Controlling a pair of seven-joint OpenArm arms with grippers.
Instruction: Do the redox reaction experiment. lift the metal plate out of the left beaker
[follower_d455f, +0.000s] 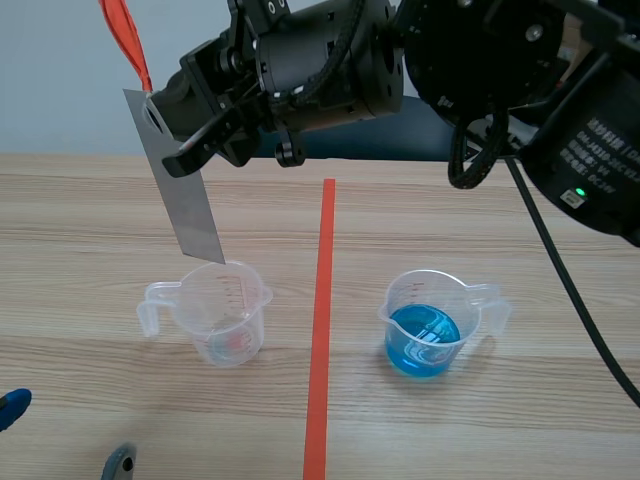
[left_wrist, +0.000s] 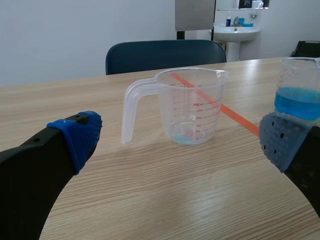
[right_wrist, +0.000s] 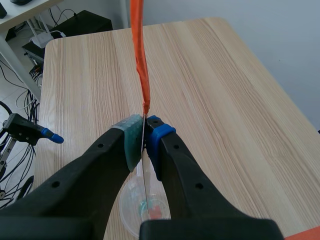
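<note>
The metal plate (follower_d455f: 185, 195), a grey strip with an orange ribbon (follower_d455f: 125, 40) at its top, hangs tilted above the left beaker (follower_d455f: 225, 310). Its lower edge is clear of the rim. My right gripper (follower_d455f: 185, 150), reaching across from the right, is shut on the plate's upper part. The right wrist view shows the plate (right_wrist: 144, 172) edge-on between the pads (right_wrist: 131, 140), with the beaker (right_wrist: 145, 207) below. In the left wrist view the plate (left_wrist: 195, 14) hangs over the nearly empty beaker (left_wrist: 192, 105). My left gripper (left_wrist: 180, 137) stands open low in front of it, holding nothing.
A second beaker (follower_d455f: 430, 325) holding blue liquid stands right of the orange-red tape line (follower_d455f: 320, 330). It also shows beside my left gripper's far finger as the blue beaker (left_wrist: 300, 95). A blue chair (left_wrist: 165, 55) stands behind the table's far edge.
</note>
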